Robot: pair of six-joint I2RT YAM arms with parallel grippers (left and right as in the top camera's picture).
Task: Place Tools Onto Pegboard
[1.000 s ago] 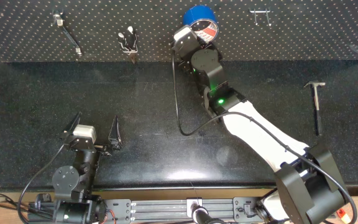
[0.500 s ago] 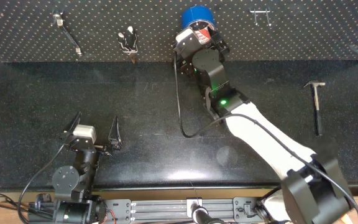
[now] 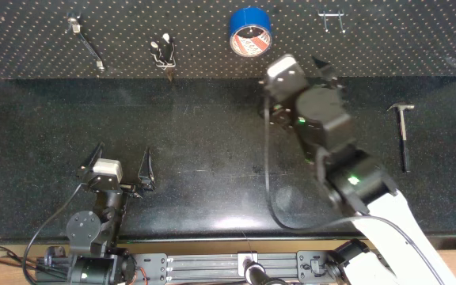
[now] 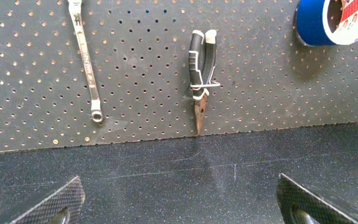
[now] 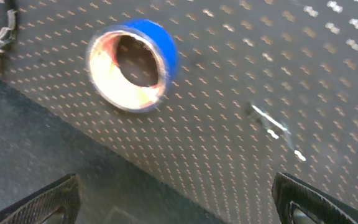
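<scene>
A blue tape roll [image 3: 252,32] hangs on the pegboard [image 3: 38,55], also in the right wrist view as the tape roll [image 5: 132,65] and at the edge of the left wrist view as the tape roll [image 4: 328,22]. My right gripper [image 3: 303,75] is open and holds nothing, a little off the board and to the roll's right. A wrench [image 3: 85,43] and pliers [image 3: 165,54] hang further left; the wrench [image 4: 86,59] and pliers [image 4: 202,74] face the left wrist camera. A hammer [image 3: 403,134] lies on the table at the right. My left gripper [image 3: 119,161] stands open near its base.
An empty wire hook [image 3: 332,20] sits on the pegboard right of the tape, the same hook [image 5: 272,127] in the right wrist view. The black table [image 3: 204,134] stretches from the board to the front edge. The right arm's cable [image 3: 269,174] loops over the table's middle.
My right gripper has let go of the tape roll, which now hangs on the board, and has drawn back and to the right. The left arm has not moved.
</scene>
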